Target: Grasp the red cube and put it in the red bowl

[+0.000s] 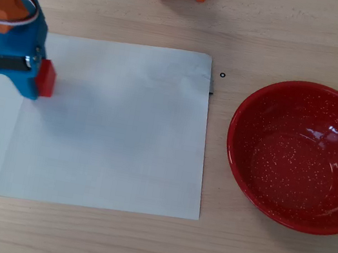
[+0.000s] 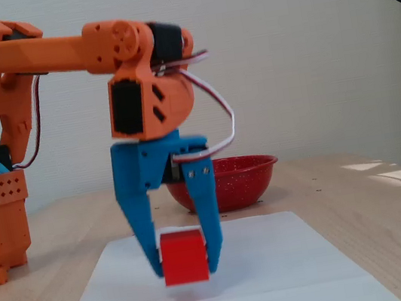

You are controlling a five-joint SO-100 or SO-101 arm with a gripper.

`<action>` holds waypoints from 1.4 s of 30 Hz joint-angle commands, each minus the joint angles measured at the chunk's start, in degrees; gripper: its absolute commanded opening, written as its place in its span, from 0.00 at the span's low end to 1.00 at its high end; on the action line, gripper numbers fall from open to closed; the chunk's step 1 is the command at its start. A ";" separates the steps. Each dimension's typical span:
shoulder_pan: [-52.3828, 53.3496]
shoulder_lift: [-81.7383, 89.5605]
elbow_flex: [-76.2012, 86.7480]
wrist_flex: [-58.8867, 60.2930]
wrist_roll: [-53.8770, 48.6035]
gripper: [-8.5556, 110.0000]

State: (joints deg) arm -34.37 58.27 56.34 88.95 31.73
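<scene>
At the far left of the overhead view you have the tool (image 1: 40, 85) closed around the red cube (image 1: 47, 78), above the left part of the white paper sheet (image 1: 122, 131) that lies on the worktop (image 1: 268, 46). In the fixed view the two blue fingers (image 2: 135, 206) press the cube (image 2: 183, 258) from opposite sides, narrowed to its width, and the cube seems to hang just clear of the sheet (image 2: 279, 260), a faint shadow beneath it. Judge the cube as light, stiff and matte, so a squeeze on two flat, parallel faces near their middle should keep it from twisting; a corner grip would likely let it pivot. Moving right, the paper ends and the red bowl (image 1: 301, 156) sits close beside it on bare wood, empty, wide and glossy, a forgiving target; release low so the cube does not bounce out.
</scene>
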 commanded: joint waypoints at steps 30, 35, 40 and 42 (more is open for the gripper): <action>32.43 18.63 -30.15 19.25 -25.84 0.08; 42.10 19.95 -30.50 18.63 -30.67 0.08; 51.06 20.21 -30.59 16.26 -35.07 0.08; 54.40 20.04 -30.23 14.33 -36.91 0.08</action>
State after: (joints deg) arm 17.23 68.82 31.73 102.57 -2.90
